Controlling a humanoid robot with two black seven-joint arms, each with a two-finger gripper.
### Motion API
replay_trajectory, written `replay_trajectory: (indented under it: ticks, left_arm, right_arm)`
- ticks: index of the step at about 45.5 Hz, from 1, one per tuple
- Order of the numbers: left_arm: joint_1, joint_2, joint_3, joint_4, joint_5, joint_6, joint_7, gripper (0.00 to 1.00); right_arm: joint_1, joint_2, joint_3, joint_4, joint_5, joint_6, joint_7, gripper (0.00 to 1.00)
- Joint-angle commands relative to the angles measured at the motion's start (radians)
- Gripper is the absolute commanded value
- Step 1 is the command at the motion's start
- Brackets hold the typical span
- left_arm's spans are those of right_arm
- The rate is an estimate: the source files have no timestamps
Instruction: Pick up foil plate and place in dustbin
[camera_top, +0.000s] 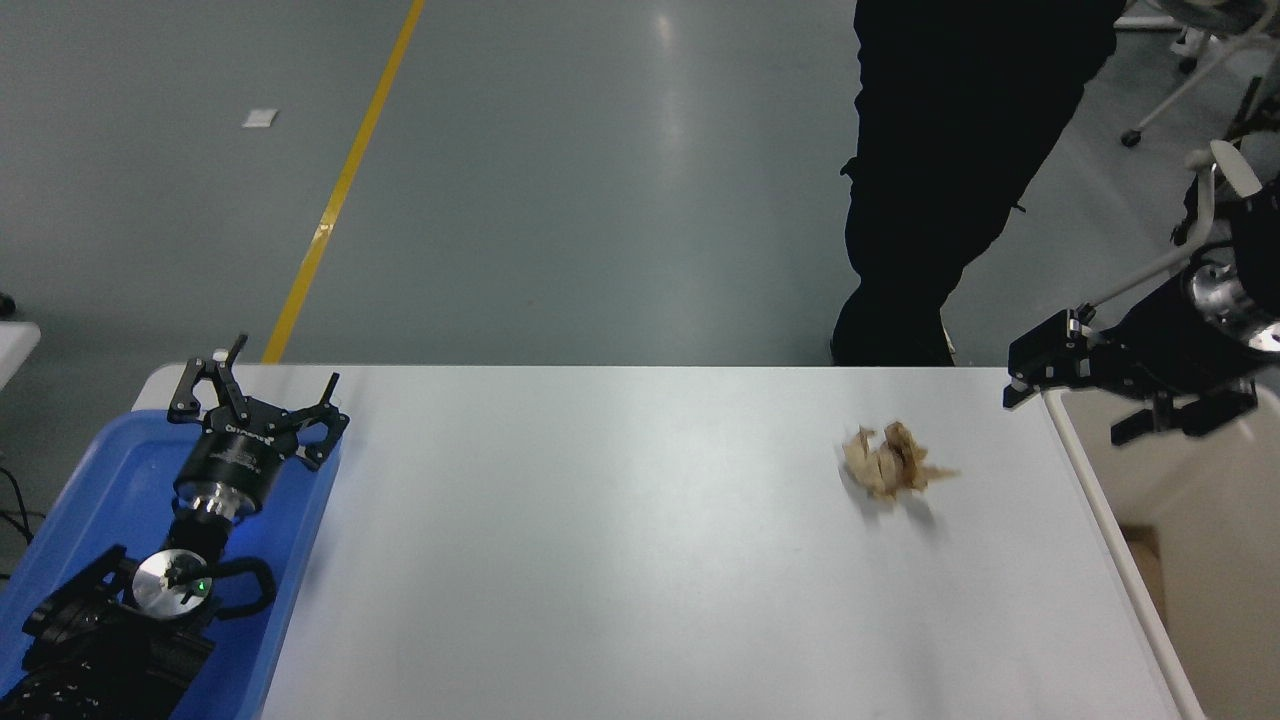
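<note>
No foil plate shows in the head view. The cream dustbin (1210, 560) stands against the table's right edge, partly cut off by the picture's right edge. My right gripper (1065, 415) comes in from the right edge and hangs above the bin's far left corner, open and empty. My left gripper (255, 390) is parked open over the blue tray at the lower left.
A crumpled brown paper wad (893, 462) lies on the white table (600, 540) right of centre. A flat blue tray (90, 480) sits at the left edge. A person in black (950, 180) stands at the far right side. Office chairs (1200, 240) stand beyond the bin.
</note>
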Motion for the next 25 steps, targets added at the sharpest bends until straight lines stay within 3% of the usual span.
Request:
replay_trajectory:
  ticks: [1, 9, 25]
  left_arm:
    - [0.000, 0.000, 0.000, 0.000, 0.001, 0.000, 0.000, 0.99]
    - [0.000, 0.000, 0.000, 0.000, 0.001, 0.000, 0.000, 0.99]
    - [-0.001, -0.001, 0.000, 0.000, 0.001, 0.000, 0.000, 0.99]
  right_arm:
    - [0.180, 0.162, -0.033, 0.051, 0.048, 0.023, 0.002, 1.00]
    - [0.177, 0.228, -0.007, 0.049, 0.054, 0.023, 0.004, 1.00]
    - [0.197, 0.249, -0.003, 0.039, 0.059, 0.023, 0.004, 1.00]
